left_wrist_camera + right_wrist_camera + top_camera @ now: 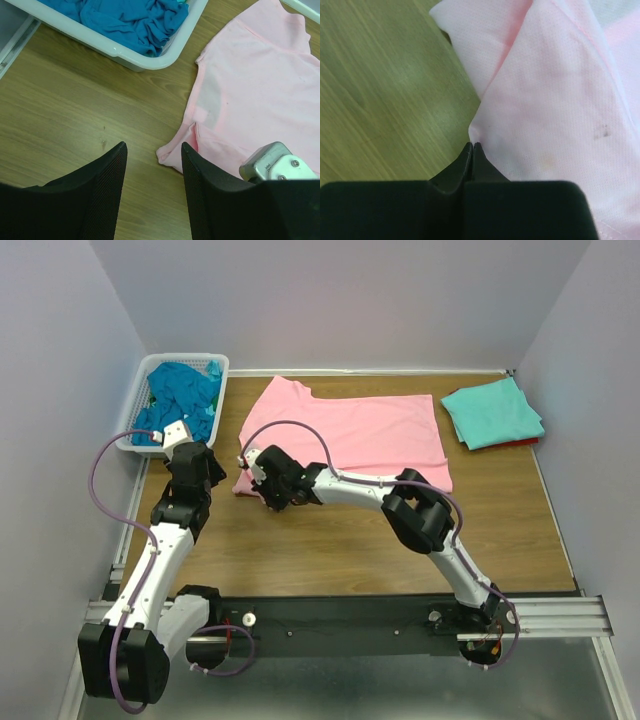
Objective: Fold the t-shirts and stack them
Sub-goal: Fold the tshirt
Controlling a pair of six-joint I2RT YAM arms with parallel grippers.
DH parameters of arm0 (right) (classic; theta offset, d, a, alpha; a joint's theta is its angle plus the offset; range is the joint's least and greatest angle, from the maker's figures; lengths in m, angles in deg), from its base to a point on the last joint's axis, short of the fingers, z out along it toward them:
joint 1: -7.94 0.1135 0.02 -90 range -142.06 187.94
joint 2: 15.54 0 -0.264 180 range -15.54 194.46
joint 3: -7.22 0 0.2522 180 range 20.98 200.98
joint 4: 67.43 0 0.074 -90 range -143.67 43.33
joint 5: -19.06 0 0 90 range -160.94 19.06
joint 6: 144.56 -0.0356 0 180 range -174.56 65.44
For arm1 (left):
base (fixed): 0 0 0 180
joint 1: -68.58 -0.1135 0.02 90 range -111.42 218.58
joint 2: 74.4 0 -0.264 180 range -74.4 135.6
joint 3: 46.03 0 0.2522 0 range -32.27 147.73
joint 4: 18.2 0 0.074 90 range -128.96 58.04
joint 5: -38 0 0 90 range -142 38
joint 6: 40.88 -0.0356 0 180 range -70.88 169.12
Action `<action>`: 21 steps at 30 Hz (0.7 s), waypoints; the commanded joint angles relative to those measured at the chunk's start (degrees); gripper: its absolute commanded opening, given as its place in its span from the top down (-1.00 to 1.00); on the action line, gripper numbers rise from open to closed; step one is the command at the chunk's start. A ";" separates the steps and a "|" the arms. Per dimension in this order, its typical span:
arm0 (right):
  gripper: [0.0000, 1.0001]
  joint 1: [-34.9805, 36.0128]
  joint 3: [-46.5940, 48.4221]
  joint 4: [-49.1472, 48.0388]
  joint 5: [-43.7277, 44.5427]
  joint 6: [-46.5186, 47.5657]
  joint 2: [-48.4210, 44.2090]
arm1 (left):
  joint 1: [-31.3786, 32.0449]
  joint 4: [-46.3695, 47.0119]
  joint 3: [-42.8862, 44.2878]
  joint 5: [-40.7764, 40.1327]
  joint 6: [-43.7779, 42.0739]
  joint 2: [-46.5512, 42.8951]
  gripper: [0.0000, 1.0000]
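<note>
A light pink t-shirt (pixel 350 430) lies spread flat on the wooden table. My right gripper (pixel 258 475) is shut on its near-left edge by the sleeve; in the right wrist view the closed tips (pixel 473 145) pinch the pink fabric (pixel 560 90). My left gripper (pixel 200 462) is open and empty, hovering over bare wood (pixel 152 147) just left of the pink sleeve corner (pixel 172 155). A folded light aqua t-shirt (pixel 492 412) lies on a red one (pixel 522 443) at the far right. Teal-blue t-shirts (pixel 182 400) are heaped in the basket (pixel 125 17).
The white lattice basket (pixel 222 362) stands at the far left, its rim (pixel 150 62) just ahead of my left gripper. Grey walls close in the table on three sides. Part of my right wrist (pixel 272 160) shows beside the left fingers.
</note>
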 commanded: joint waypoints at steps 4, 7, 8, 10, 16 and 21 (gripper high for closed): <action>0.99 0.47 3.20 0.49 9.89 6.15 -2.37 | -0.37 0.97 -0.05 0.52 -0.41 0.73 -0.10; 0.99 0.38 4.87 0.49 13.67 9.93 -2.81 | -0.46 0.89 -0.05 0.70 -0.41 1.08 -0.10; 0.99 0.30 6.01 0.49 16.03 10.89 -2.11 | -0.37 0.89 -0.05 0.78 -0.41 1.35 -0.10; 0.99 -0.14 7.33 0.49 18.59 13.18 -1.14 | -0.46 0.89 0.04 0.96 -0.50 1.70 -0.10; 0.96 -2.78 12.42 0.32 22.38 15.21 2.37 | -0.46 0.71 -0.05 1.14 -0.58 2.23 -0.10; 0.83 -3.57 15.85 0.14 22.81 18.46 4.13 | -0.46 0.80 -0.05 1.75 -0.67 2.84 -0.10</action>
